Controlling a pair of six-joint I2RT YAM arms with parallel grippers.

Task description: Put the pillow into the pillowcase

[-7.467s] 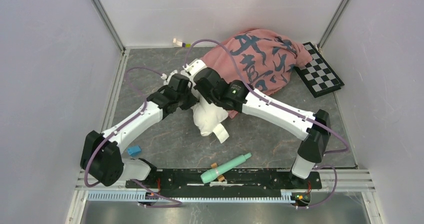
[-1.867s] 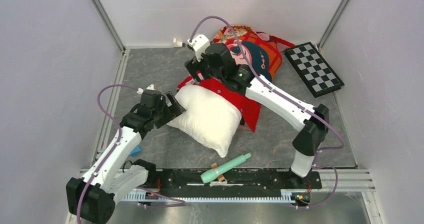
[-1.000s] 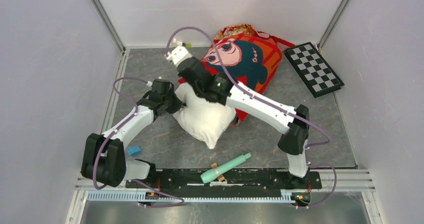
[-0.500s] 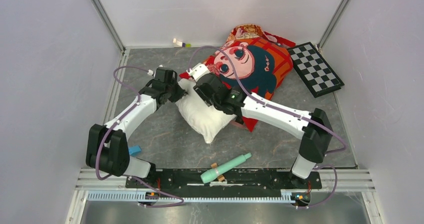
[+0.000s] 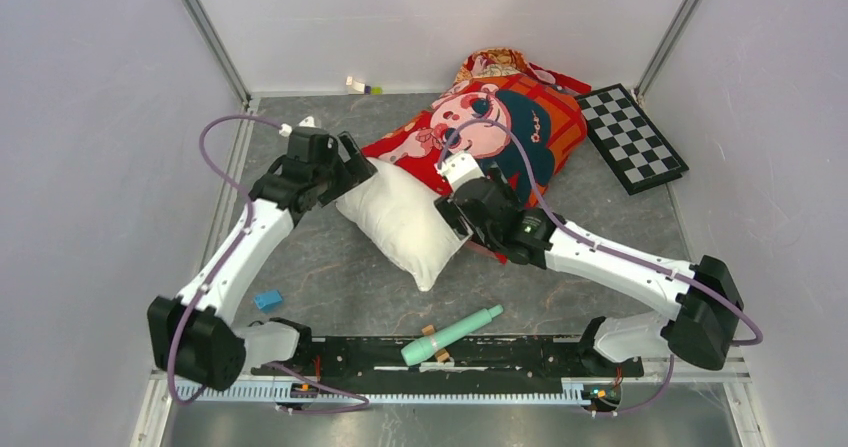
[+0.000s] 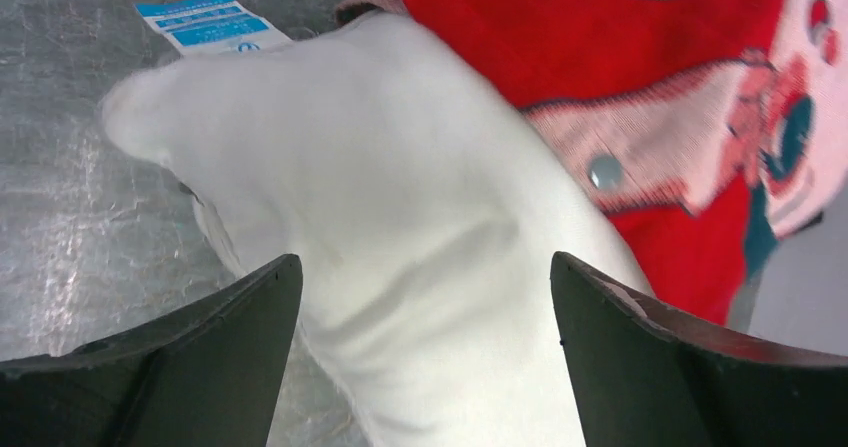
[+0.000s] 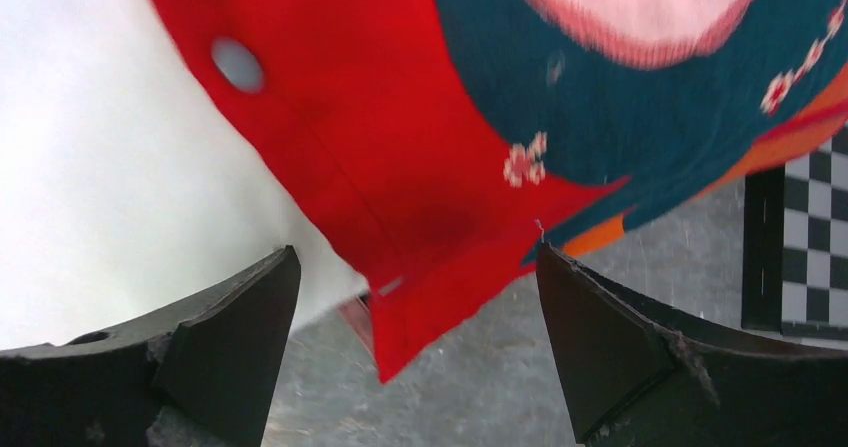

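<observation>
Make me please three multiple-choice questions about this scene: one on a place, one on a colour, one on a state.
1. Where does the checkerboard lie?
A) far right corner of the table
B) near left corner
C) middle of the near edge

2. What colour is the small block at the near left?
A) yellow
B) blue
C) green

3. How does the pillow stand to the pillowcase?
A) wholly inside
B) mostly outside, one end at its red edge
C) far apart

Answers:
1 A: it lies far right, beside the pillowcase.
2 B: its top shows bright blue.
3 B: most of the white cushion lies bare.
</observation>
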